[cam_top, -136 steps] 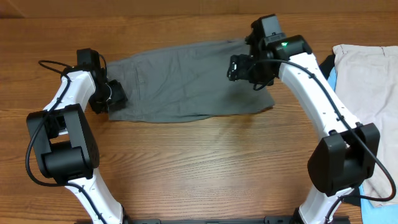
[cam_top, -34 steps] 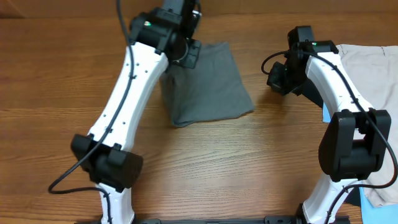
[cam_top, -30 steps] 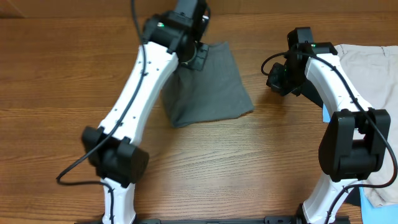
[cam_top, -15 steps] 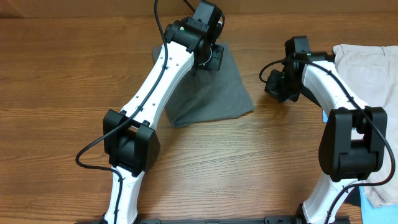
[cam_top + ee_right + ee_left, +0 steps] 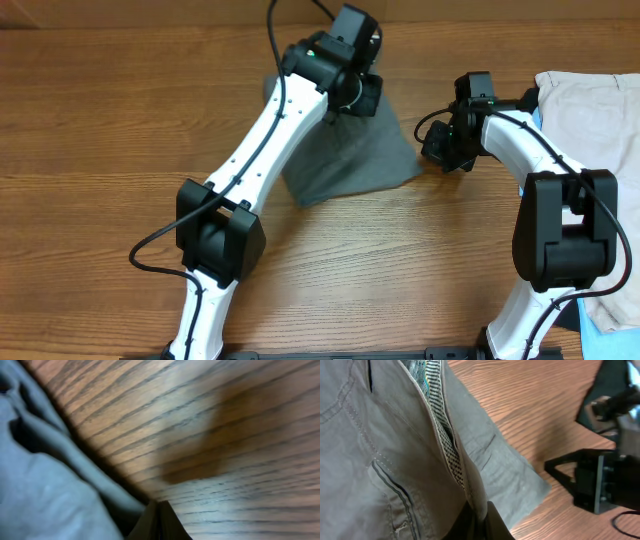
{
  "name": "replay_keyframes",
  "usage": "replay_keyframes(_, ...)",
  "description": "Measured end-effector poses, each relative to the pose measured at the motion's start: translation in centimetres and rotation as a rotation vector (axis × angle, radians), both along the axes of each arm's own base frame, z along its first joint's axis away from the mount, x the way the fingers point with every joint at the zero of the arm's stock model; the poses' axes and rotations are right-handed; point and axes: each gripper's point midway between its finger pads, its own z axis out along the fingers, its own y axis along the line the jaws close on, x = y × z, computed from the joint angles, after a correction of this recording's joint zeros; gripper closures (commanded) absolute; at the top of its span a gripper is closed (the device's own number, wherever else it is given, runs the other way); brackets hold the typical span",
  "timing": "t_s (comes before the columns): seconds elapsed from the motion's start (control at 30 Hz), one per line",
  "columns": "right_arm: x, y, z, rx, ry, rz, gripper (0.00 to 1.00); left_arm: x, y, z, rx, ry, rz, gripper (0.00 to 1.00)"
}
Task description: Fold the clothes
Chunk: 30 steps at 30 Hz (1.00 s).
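Shorts (image 5: 350,160): grey, doubled over into a rough wedge. They lie at mid-width on the bench (image 5: 120,150), toward the far edge.

Left gripper (image 5: 352,90): at the far end of the shorts, fingertips clamped on a fabric edge. Left wrist view: cloth is pinched between the tips (image 5: 480,522). Mesh lining (image 5: 445,435) shows along the opened seam. Slit pocket (image 5: 395,495) is beside it.

Right gripper (image 5: 437,150): low over bare wood, just right of the shorts' near-right corner. Its tips meet in a point and seem to hold nothing. Right wrist view: grey cloth reaches close to the tips (image 5: 159,517); contact unclear.

Beige garment (image 5: 590,110): along the right edge, well apart from the shorts.
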Motion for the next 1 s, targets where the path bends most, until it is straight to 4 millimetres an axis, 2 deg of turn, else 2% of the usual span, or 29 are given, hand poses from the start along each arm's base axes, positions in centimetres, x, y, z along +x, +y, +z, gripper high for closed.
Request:
replay_keyframes(0.07, -0.1, 0.1, -0.1, 0.009, 0.004, 0.001, 0.96, -0.3, -0.5, 0.0, 0.002, -0.003, -0.006, 0.92)
replay_keyframes(0.13, -0.2, 0.2, -0.2, 0.014, 0.006, 0.003, 0.96, -0.3, -0.6, 0.0, 0.005, -0.006, -0.002, 0.84)
replay_keyframes(0.23, -0.2, 0.3, -0.1, 0.018, 0.004, 0.004, 0.96, 0.0, -0.8, 0.2, -0.009, -0.015, 0.017, 0.88)
replay_keyframes(0.37, -0.2, 0.3, -0.1, 0.018, 0.004, 0.004, 0.96, 0.5, -1.4, 0.6, -0.049, -0.027, 0.028, 0.87)
replay_keyframes(0.4, -0.2, 0.3, -0.1, 0.018, 0.004, 0.004, 0.96, 0.7, -1.8, 0.8, -0.068, -0.033, 0.024, 0.83)
replay_keyframes(0.47, -0.2, 0.3, -0.1, 0.018, 0.006, 0.003, 0.96, 1.3, -2.7, 1.3, -0.111, -0.059, 0.009, 0.66)
replay_keyframes(0.57, -0.3, 0.2, -0.2, 0.01, 0.006, 0.013, 0.96, 1.9, -3.4, 1.8, -0.147, -0.082, -0.002, 0.56)
replay_keyframes(0.6, -0.5, 0.2, -0.2, 0.008, 0.014, 0.019, 0.96, 1.9, -3.3, 1.8, -0.149, -0.081, -0.005, 0.57)
replay_keyframes(0.67, -1.2, -0.1, -0.1, 0.001, 0.045, 0.025, 0.96, 1.9, -2.8, 1.9, -0.15, -0.071, -0.001, 0.67)
replay_keyframes(0.73, -1.5, -0.6, 0.5, 0.0, 0.072, 0.018, 0.96, 2.1, -2.0, 1.9, -0.143, -0.054, 0.012, 0.87)
replay_keyframes(0.77, -1.4, -1.1, 1.4, -0.001, 0.076, 0.008, 0.96, 2.3, -1.2, 1.9, -0.136, -0.047, 0.021, 0.93)
replay_keyframes(0.9, 0.2, -1.6, 5.3, 0.044, -0.015, 0.019, 0.96, 3.5, 2.3, 1.4, -0.108, -0.024, 0.063, 0.96)
replay_keyframes(1.0, 0.9, 0.3, 9.0, 0.157, -0.12, 0.106, 0.96, 4.8, 4.4, 1.3, -0.104, -0.034, 0.098, 0.96)
